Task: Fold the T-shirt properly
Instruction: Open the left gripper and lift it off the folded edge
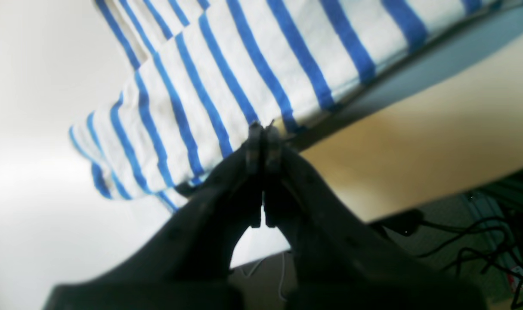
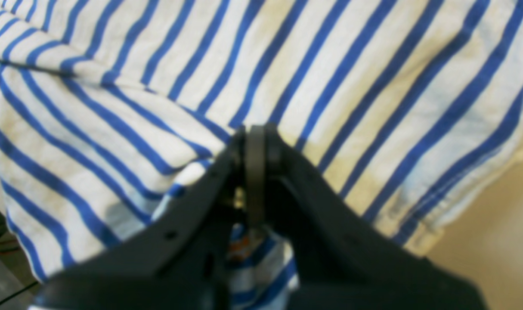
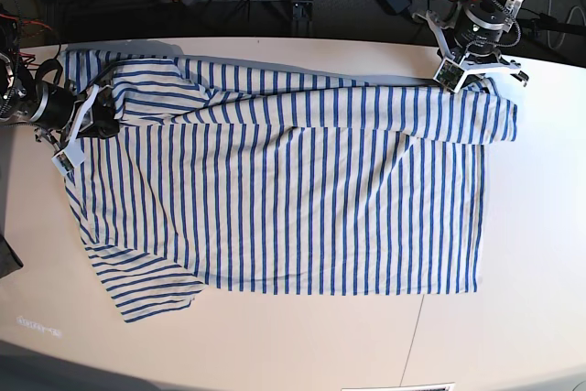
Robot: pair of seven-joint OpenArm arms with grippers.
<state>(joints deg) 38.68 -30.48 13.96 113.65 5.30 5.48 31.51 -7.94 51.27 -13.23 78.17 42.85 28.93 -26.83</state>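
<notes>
The T-shirt (image 3: 275,199) is soft matt cloth on a smooth, matt table (image 3: 513,318); both claws look matt black plastic

Left arm: dark jointed arm with grey-white wrist fittings, entering at the far corner of the base view's right side, wrist angled down. Left gripper (image 3: 473,82): black two-fingered plastic claw, fingers (image 1: 256,146) pressed flat together with no gap showing, tips meeting on the edge of the white-and-blue striped cloth T-shirt (image 3: 293,190).

Right arm: dark arm with a black cylindrical wrist, reaching in low from the base view's left edge, lying nearly level. Right gripper (image 2: 256,142): matching black claw, fingers (image 2: 255,172) clamped together, striped cloth bunched between and beneath them.
</notes>
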